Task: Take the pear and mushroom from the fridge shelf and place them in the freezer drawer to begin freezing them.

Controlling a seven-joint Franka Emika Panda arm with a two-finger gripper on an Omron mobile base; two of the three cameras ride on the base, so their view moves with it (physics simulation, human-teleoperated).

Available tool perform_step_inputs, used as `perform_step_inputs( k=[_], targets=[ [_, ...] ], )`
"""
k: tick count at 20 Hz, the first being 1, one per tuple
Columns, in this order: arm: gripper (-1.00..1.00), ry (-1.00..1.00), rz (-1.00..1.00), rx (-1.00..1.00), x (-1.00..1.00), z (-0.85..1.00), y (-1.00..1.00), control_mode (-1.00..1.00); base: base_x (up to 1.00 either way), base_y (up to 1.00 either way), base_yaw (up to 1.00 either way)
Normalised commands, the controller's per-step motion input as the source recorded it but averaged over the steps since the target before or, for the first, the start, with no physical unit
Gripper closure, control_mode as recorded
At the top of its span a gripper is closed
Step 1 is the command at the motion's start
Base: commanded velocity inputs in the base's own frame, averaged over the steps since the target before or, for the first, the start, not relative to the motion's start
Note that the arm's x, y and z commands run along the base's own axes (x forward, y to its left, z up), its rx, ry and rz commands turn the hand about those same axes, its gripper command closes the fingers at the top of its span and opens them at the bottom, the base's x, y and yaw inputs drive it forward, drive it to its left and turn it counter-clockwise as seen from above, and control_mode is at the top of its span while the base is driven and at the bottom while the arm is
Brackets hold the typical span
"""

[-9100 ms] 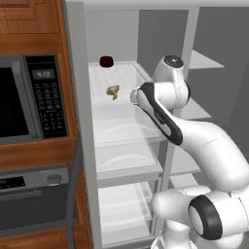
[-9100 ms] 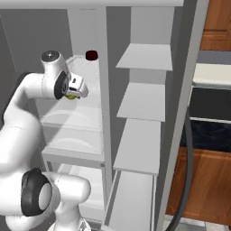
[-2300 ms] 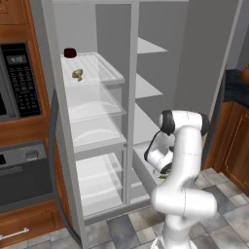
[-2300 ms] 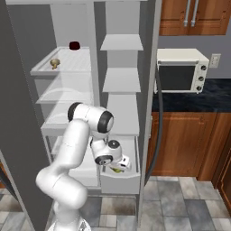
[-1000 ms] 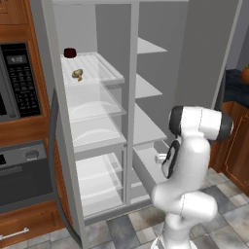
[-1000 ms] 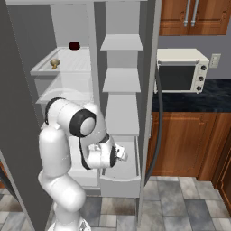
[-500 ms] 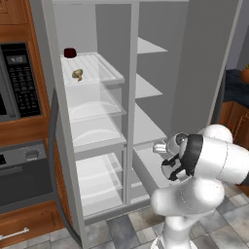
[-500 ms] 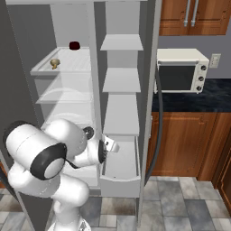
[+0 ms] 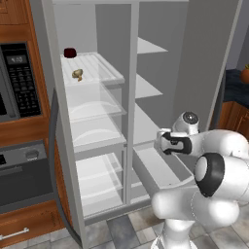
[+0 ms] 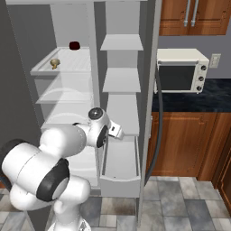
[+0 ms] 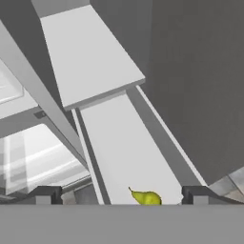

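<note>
The yellow-green pear (image 11: 147, 197) lies on the floor of the pulled-out grey freezer drawer (image 11: 125, 147), low in the hand view between the two finger tips. My gripper (image 11: 121, 195) is open and holds nothing. It hangs over the freezer drawer (image 9: 148, 171) at the fridge's lower right, as the left base view shows (image 9: 162, 141). From the right base it sits above the drawer (image 10: 118, 184) too (image 10: 118, 131). The tan mushroom (image 9: 77, 74) stands on the ridged top fridge shelf (image 9: 99, 66), far up and left of the hand. The mushroom (image 10: 54, 63) and fridge shelf (image 10: 77, 62) also appear from the right.
A dark red round thing (image 9: 70, 52) sits at the back of the top shelf. Clear shelves stack below it. A vertical divider (image 9: 131, 97) splits the fridge. A microwave (image 9: 17, 80) is built in on the left; a toaster oven (image 10: 180, 70) stands on the right counter.
The arm has swung round and the hand has come up off the drawer, still open. The pear stays in the drawer. Since the oldest frames the base has driven back.
</note>
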Motion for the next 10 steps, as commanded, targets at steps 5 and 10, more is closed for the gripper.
perform_step_inputs(
  k=[5, 10],
  targets=[
    [-1.0, 0.0, 0.0, 0.0, -0.04, 0.06, 0.01, -1.0, 0.0, 0.0, 0.0],
    [-1.0, 0.0, 0.0, 0.0, -0.45, 0.38, 0.07, -1.0, 0.0, 0.0, 0.0]
  ],
)
